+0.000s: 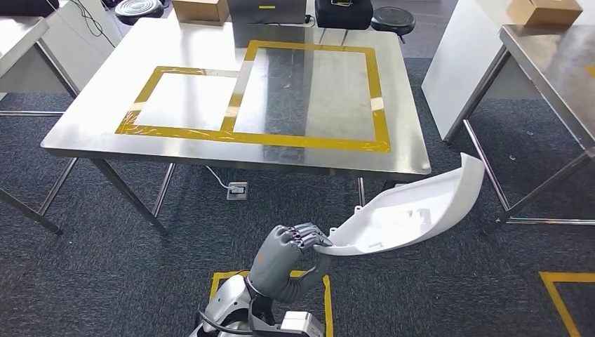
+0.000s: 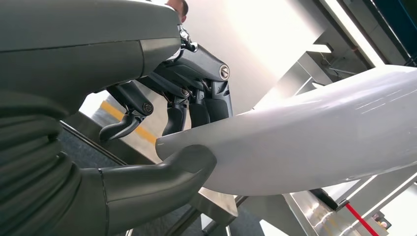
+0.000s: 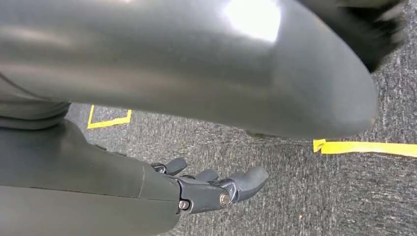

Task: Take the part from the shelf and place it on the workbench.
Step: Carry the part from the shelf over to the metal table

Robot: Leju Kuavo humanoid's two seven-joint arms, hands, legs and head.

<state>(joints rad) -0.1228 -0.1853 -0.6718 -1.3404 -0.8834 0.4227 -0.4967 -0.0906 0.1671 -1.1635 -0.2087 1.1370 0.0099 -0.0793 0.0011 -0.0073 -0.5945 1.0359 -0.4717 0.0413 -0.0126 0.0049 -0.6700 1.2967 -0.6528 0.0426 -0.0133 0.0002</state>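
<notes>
Below the bench (image 1: pixel 414 151) edge, head view: my left hand (image 1: pixel 291 254) grips the white part (image 1: pixel 414 207) by one end, cantilevered clear. Left wrist view: thumb under, fingers (image 2: pixel 199 105) over. Right wrist view: right hand (image 3: pixel 216 189) hangs empty, fingers loosely apart.

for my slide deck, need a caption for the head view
Left hand grips one end of a curved white plastic shell part before the steel workbench marked with yellow tape.
</notes>
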